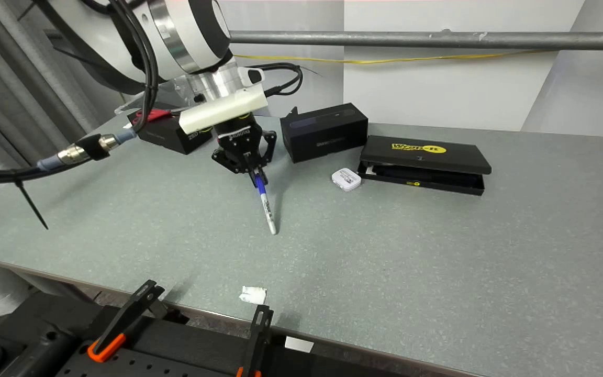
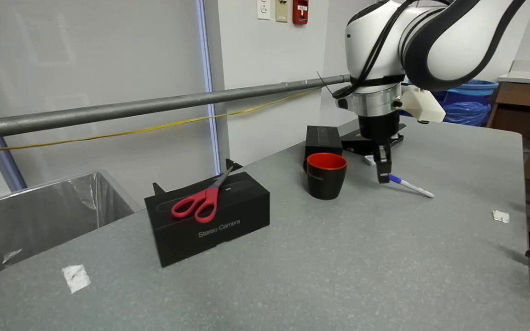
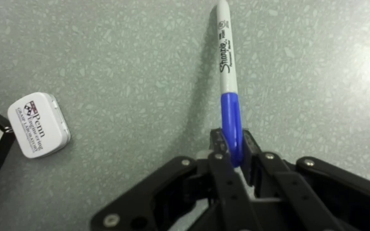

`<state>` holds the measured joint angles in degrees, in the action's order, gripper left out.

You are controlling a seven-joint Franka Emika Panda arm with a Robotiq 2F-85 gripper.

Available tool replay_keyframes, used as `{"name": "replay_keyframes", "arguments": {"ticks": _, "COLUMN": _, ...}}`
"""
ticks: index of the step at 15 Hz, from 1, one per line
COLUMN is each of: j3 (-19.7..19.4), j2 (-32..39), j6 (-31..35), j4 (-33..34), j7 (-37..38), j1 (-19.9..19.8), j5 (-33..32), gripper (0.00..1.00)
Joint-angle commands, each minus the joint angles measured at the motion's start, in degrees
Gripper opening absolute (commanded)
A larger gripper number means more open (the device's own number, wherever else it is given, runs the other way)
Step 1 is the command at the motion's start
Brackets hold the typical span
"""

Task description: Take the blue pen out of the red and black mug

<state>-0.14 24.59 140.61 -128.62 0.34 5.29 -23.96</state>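
Note:
The blue pen (image 1: pixel 267 208) is a marker with a blue cap and a white body; it also shows in an exterior view (image 2: pixel 411 186) and in the wrist view (image 3: pixel 227 61). My gripper (image 3: pixel 231 138) is shut on its blue cap, seen in both exterior views. The pen slants down, its white end at or just above the table; I cannot tell whether it touches. The red and black mug (image 2: pixel 325 184), black outside and red inside, stands upright on the table beside my gripper (image 2: pixel 383 180), apart from the pen. The mug is hidden behind the gripper in an exterior view.
A black box with red scissors (image 2: pixel 206 202) on top stands beyond the mug. Another black box (image 1: pixel 325 132), a white tin (image 1: pixel 346 179) and a half-open black case (image 1: pixel 424 165) are at the back. A paper scrap (image 1: pixel 253 295) lies near the front edge.

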Motion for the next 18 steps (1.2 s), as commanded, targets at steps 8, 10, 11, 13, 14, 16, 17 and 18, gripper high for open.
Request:
{"name": "replay_keyframes", "arguments": {"ticks": 8, "j3": -0.44, "j2": 0.13, "j6": -1.01, "j4": 5.22, "j7": -0.57, "j1": 0.23, "j5": 1.61, "gripper": 1.00}}
{"name": "replay_keyframes", "arguments": {"ticks": 10, "j3": -0.27, "j2": 0.16, "j6": -1.23, "j4": 6.10, "j7": -0.84, "j1": 0.06, "j5": 2.39, "gripper": 1.00}}
{"name": "replay_keyframes", "arguments": {"ticks": 11, "j3": -0.12, "j2": 0.23, "j6": -1.40, "j4": 6.61, "j7": -1.03, "j1": -0.05, "j5": 2.92, "gripper": 1.00}}
{"name": "replay_keyframes", "arguments": {"ticks": 13, "j3": -0.59, "j2": 0.08, "j6": -0.20, "j4": 5.51, "j7": -0.33, "j1": 0.49, "j5": 1.95, "gripper": 1.00}}
{"name": "replay_keyframes", "arguments": {"ticks": 14, "j3": -0.58, "j2": 0.07, "j6": -0.21, "j4": 5.64, "j7": -0.38, "j1": 0.48, "j5": 2.06, "gripper": 1.00}}
{"name": "replay_keyframes", "arguments": {"ticks": 16, "j3": -0.58, "j2": 0.10, "j6": -0.21, "j4": 5.48, "j7": -0.38, "j1": 0.48, "j5": 2.06, "gripper": 1.00}}
{"name": "replay_keyframes", "arguments": {"ticks": 17, "j3": -0.58, "j2": 0.10, "j6": -0.21, "j4": 5.44, "j7": -0.38, "j1": 0.48, "j5": 2.06, "gripper": 1.00}}
{"name": "replay_keyframes", "arguments": {"ticks": 18, "j3": -0.58, "j2": 0.10, "j6": -0.21, "j4": 5.43, "j7": -0.38, "j1": 0.48, "j5": 2.06, "gripper": 1.00}}
